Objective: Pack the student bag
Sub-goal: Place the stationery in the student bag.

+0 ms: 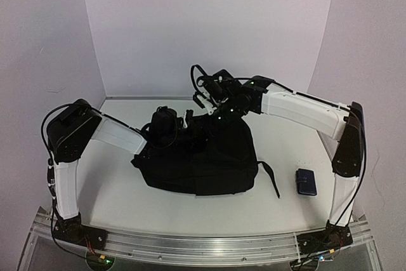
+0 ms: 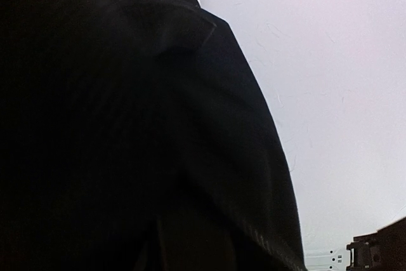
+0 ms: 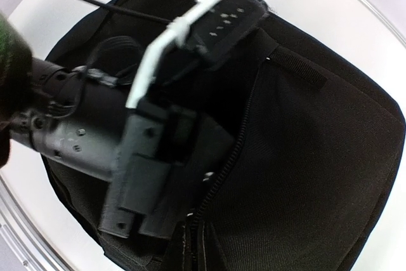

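On the white surface [image 1: 285, 211] between plain pale walls [image 1: 209, 23] lies a large black fabric backpack [image 1: 203, 166]. The right end effector [image 1: 212, 117] is fully closed; I cannot tell how far the left end effector [image 1: 184, 125] is open.

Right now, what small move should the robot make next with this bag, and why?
Probably swing the right arm toward the dark-blue case: it lies on the table outside the student bag, on that arm's side, while the right fingers sit at the zip.

arms [image 1: 298, 109]: white shells, black joints | cables [image 1: 193, 74]: black, looped | wrist lights [image 1: 217, 118]: green
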### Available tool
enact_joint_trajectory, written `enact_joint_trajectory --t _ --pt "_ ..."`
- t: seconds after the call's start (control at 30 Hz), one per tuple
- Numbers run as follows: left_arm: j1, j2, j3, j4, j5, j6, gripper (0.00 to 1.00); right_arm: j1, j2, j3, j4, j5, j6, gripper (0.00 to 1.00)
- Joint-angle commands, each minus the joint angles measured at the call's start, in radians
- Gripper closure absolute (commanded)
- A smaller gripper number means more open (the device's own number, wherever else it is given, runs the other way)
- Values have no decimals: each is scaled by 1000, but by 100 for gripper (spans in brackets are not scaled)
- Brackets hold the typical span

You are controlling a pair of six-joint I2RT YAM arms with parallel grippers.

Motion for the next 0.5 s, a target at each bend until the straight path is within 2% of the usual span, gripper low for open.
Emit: enact_joint_trajectory --t 0.0,0.2,0.47 --pt "-9 -153 -58 -55 -78 65 56 -31 -92 -15 31 -30 22 100" --pt "-10 -242 -104 -219 -130 99 44 -54 -101 -54 31 -56 29 100" --pt "-10 -397 -185 -284 -189 166 46 -63 -118 -97 33 -86 20 100"
